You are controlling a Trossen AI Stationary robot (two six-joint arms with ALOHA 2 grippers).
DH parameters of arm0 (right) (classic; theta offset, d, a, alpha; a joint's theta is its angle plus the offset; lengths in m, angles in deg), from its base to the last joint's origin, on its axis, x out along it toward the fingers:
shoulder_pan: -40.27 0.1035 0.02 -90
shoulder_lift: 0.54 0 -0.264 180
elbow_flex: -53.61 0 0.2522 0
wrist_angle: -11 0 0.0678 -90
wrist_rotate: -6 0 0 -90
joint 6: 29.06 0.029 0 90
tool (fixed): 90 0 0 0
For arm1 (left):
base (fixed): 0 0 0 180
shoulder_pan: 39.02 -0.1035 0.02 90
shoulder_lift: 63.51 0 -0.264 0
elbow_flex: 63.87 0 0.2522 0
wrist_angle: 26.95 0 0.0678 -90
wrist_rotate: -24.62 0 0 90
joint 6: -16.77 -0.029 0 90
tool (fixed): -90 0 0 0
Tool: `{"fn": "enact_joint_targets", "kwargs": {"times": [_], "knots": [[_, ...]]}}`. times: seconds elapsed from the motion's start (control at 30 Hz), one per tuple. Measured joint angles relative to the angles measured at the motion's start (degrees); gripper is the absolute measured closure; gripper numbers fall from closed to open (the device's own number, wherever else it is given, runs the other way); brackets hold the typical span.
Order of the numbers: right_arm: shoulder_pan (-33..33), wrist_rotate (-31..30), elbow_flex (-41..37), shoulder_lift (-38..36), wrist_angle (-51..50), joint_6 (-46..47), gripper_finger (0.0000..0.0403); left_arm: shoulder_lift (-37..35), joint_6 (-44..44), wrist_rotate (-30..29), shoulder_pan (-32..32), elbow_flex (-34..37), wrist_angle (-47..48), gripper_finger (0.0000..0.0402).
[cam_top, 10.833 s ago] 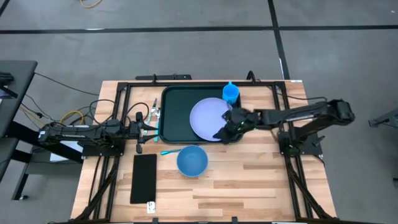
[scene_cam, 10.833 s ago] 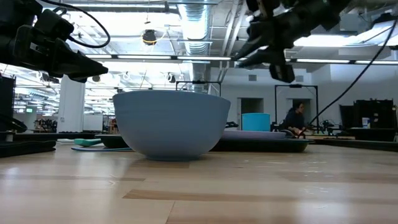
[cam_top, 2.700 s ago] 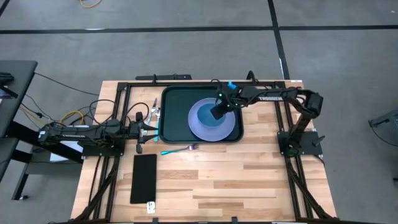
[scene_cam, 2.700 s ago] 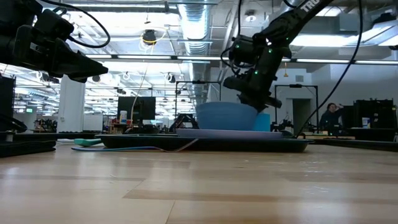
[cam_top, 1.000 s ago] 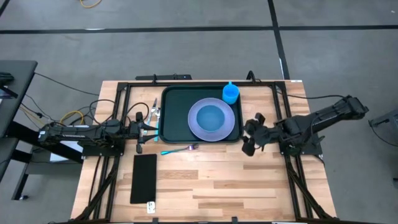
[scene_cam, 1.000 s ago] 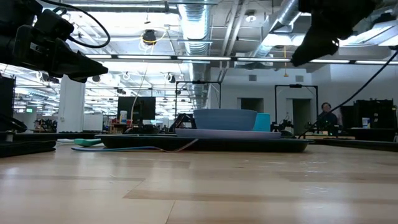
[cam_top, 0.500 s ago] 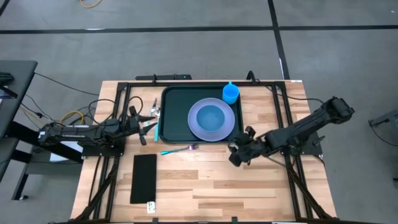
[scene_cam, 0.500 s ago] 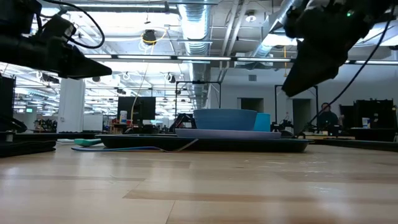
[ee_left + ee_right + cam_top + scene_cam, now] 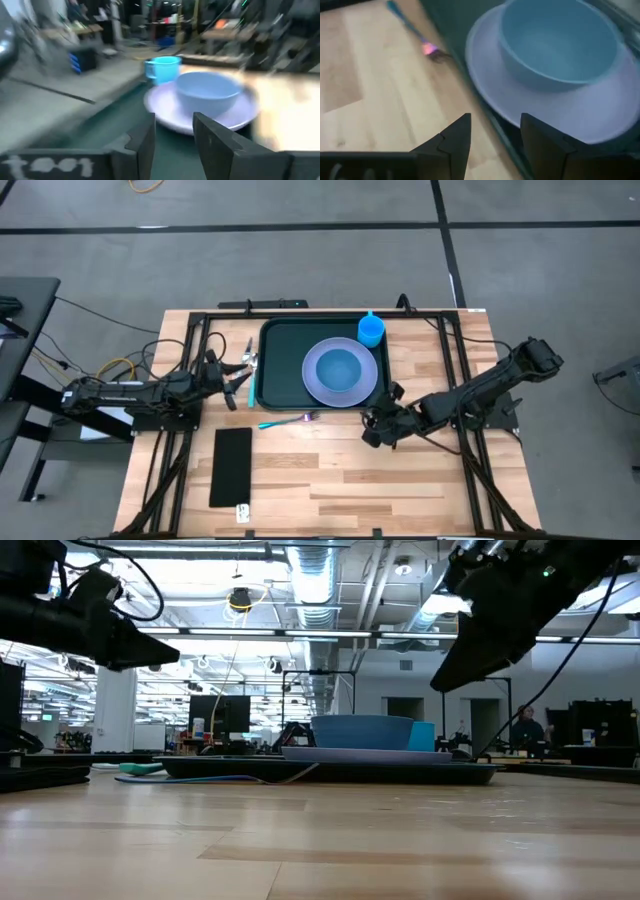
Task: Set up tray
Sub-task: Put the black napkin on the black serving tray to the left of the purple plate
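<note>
The dark green tray point(image 9: 278, 372) lies at the table's far middle. On it rests a lavender plate point(image 9: 314, 384) with a blue bowl point(image 9: 340, 367) standing in it, and a blue cup point(image 9: 371, 330) stands in the tray's far right corner. A teal-handled fork point(image 9: 286, 421) lies on the wood just in front of the tray. My right gripper point(image 9: 372, 430) hovers open over the wood near the tray's near right corner, slanting down, with nothing between its fingers point(image 9: 454, 141). My left gripper point(image 9: 240, 374) stands open, level, left of the tray.
A narrow flat black rectangle point(image 9: 233, 467) lies at the near left. A silver utensil point(image 9: 248, 357) lies on the wood left of the tray. Black frame rails point(image 9: 452, 370) run along both table sides. Bare wood point(image 9: 400, 490) fills the near right.
My right gripper has come down and moved a little toward the table's near edge, by the tray's near right corner. My left gripper has moved a short way and turned its fingers a little toward the far edge.
</note>
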Motion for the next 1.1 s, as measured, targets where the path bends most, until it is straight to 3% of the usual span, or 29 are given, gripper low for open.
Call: {"fn": "enact_joint_targets", "kwargs": {"times": [0.1, 0.17, 0.37, 0.5, 0.7, 0.83, 1.1], "knots": [[0.3, 1.8, 0.0, 0.1, 2.3, -3.4, 0.0245, 0.0, 14.6, 6.5, 0.0, 0.0, -1.1, 0.0281], [0.6, 1.7, 0.0, 0.1, 2.6, -5.8, 0.0248, 0.0, 19.0, 8.9, 0.0, 0.0, -1.0, 0.0281], [0.6, 1.8, 0.0, -0.1, 1.3, -9.7, 0.0254, 0.0, 15.9, 6.9, 0.0, 0.0, -1.2, 0.0281], [0.6, 1.9, 0.0, 0.1, 0.7, -12.5, 0.0254, 0.0, 22.8, 7.0, 0.0, 0.0, -1.5, 0.0281], [0.6, 2.1, 0.0, 0.1, 4.1, -12.5, 0.0255, 0.8, 25.9, 16.1, 1.3, -1.7, -0.3, 0.0281], [0.7, 5.9, 0.1, 0.1, 4.7, -12.5, 0.0252, 3.8, 28.8, 20.5, 5.5, -4.0, -0.6, 0.0281], [0.7, 11.2, 0.1, 0.1, 4.7, -12.5, 0.0257, 16.4, 32.4, 21.4, 17.1, -13.8, 5.7, 0.0281]]}}
